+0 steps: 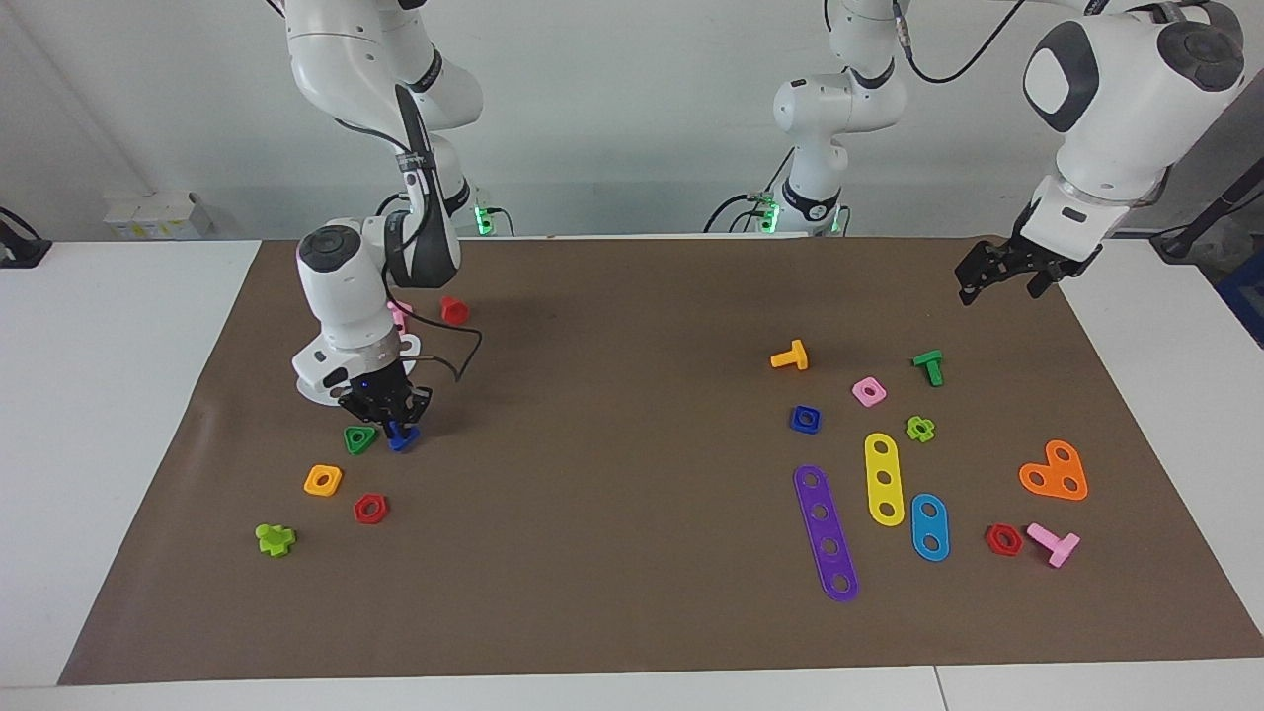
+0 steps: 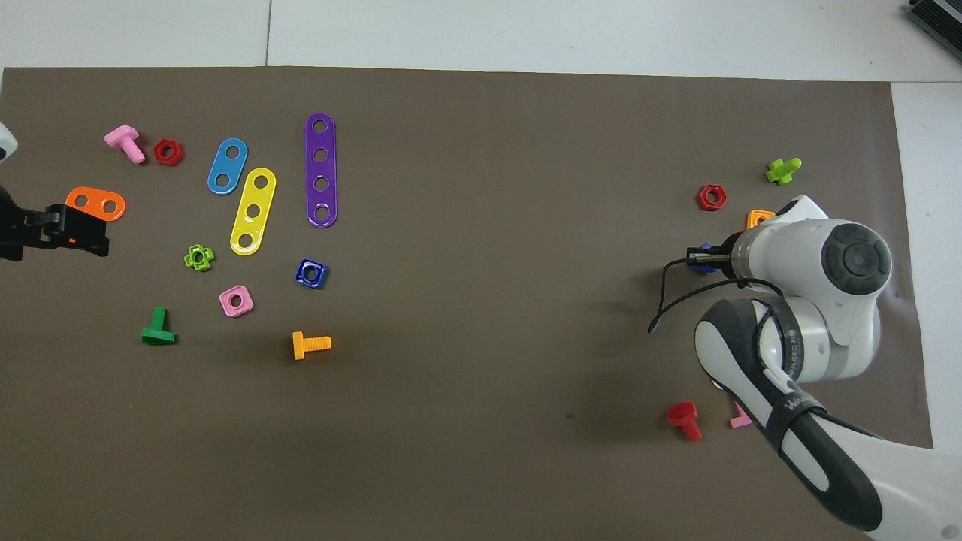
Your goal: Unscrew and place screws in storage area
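Your right gripper [image 1: 393, 415] is clenched on the dark-blue screw [image 1: 401, 437] beside the green triangular nut [image 1: 359, 438]. Your left gripper [image 1: 1007, 272] waits, fingers spread, over the mat [image 1: 632, 553]. You can read only part of the lettering on the right arm.

bare mat [image 1: 612, 444] mid-table; green nut [image 1: 359, 439] crowds the right tool [image 1: 393, 420].

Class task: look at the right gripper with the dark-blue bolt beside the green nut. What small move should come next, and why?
Probably open the right gripper and lift clear. It is shut on the blue bolt, whose head looks down at the mat beside the green nut, among the orange nut and red nut. The left gripper waits open.
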You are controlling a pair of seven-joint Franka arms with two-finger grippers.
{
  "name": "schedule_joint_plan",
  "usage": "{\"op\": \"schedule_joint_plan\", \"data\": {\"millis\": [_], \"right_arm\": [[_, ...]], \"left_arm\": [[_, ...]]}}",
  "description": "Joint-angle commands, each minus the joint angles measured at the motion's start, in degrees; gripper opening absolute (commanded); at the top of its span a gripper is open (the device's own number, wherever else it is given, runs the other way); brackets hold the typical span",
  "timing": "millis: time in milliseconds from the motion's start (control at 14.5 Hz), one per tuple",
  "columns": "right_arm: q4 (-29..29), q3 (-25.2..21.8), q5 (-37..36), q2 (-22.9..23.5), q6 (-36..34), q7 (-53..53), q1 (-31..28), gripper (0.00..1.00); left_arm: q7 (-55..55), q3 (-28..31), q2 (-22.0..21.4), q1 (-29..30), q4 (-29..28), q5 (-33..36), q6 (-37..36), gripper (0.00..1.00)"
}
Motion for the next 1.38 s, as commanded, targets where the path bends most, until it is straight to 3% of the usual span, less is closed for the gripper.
{"op": "schedule_joint_plan", "data": {"millis": [0, 69, 207, 484, 761, 968, 1106, 1314], "right_arm": [[-0.82, 0.58, 0.54, 0.15, 2.19, 1.18, 0.36, 0.84], [-0.29, 0.58, 0.54, 0.15, 2.10, 1.27, 0.71, 1.00], [2.16, 0.58, 0.63, -1.86, -2.52, 1.18, 0.98, 1.00], [15.06, 0.32, 0.63, -6.96, -27.90, 1.53, 0.10, 1.00], [22.98, -0.74, 0.54, -12.85, -43.92, 1.45, -1.39, 1.00], [31.50, -0.74, 0.72, -13.74, -56.74, 0.75, -4.37, 1.00], [31.01, -0.91, 0.81, -16.18, -61.25, -2.22, -6.74, 1.00], [31.43, -1.00, 0.98, -16.72, -62.15, -7.60, -10.35, 1.00]], "left_arm": [[-0.46, 2.65, -1.92, -2.23, -2.04, 1.41, 0.66, 1.00], [-0.37, 3.45, -1.92, -2.76, -1.95, 1.32, 0.67, 1.00], [0.07, 3.46, -1.66, -2.95, -1.25, 0.71, 0.75, 1.00], [0.25, 3.46, -1.39, -2.60, -0.55, -4.03, 1.37, 1.00], [0.42, 3.46, -1.48, -2.77, -0.46, -4.04, 1.19, 1.00], [0.34, 3.46, -1.39, -2.86, 0.94, -3.95, 0.76, 1.00], [0.34, 3.37, -1.30, -2.95, 2.08, -3.78, 0.67, 1.00], [0.42, 3.19, -1.83, -2.95, 2.88, -3.42, 0.32, 1.00]]}}
